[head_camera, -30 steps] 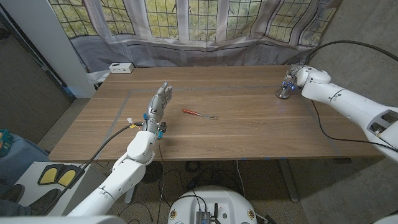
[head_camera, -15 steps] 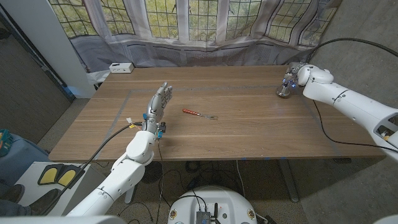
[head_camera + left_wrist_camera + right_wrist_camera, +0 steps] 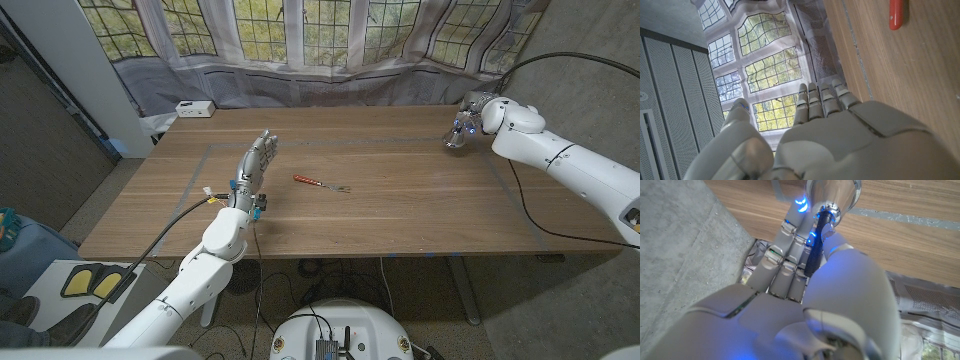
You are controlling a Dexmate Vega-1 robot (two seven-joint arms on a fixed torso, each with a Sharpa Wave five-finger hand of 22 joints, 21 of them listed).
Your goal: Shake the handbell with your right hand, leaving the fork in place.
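Handbell (image 3: 832, 195) work belongs to the far right corner; nearest us, our left hand (image 3: 256, 163) stands empty with fingers apart over the bench's (image 3: 400, 215) left middle, and the fork (image 3: 320, 183) lies mid-bench. Beyond, our right hand (image 3: 470, 118) grips the bell's dark handle. The wrist view shows the bell mouth pointing away, seemingly clear of the bench.

Both my arms out, right raised.
My right hand (image 3: 470, 118) grips with fingers curled; my left hand (image 3: 255, 165) stands open, fingers straight.
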